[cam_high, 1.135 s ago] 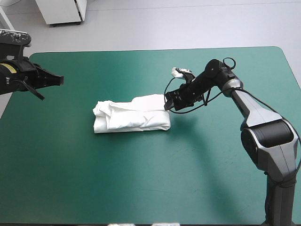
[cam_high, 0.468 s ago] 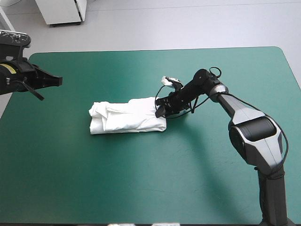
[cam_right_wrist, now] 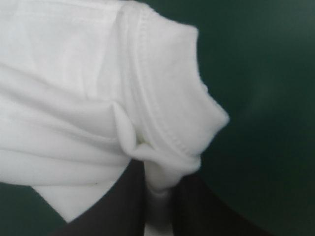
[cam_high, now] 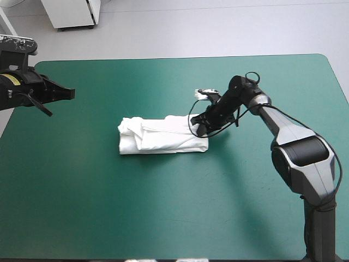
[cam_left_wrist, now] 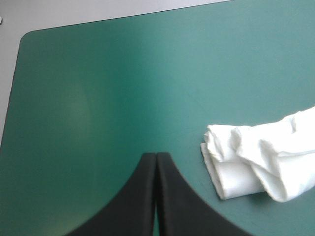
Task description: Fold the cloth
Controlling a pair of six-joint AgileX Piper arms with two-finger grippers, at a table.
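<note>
Currently T-shirt (cam_high: 162, 141) hem is pinched by right gripper (cam_high: 198, 127); fold could be dragged open if pulled w/o release; left gripper (cam_left_wrist: 156, 162) is pressed together.

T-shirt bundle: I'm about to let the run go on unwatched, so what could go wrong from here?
The right gripper pinches only a bunched hem at one end of the folded T-shirt; a pull may drag the bundle or open its layers. The left gripper is shut, off the cloth by the left edge of the table, so nothing pins the far end.
</note>
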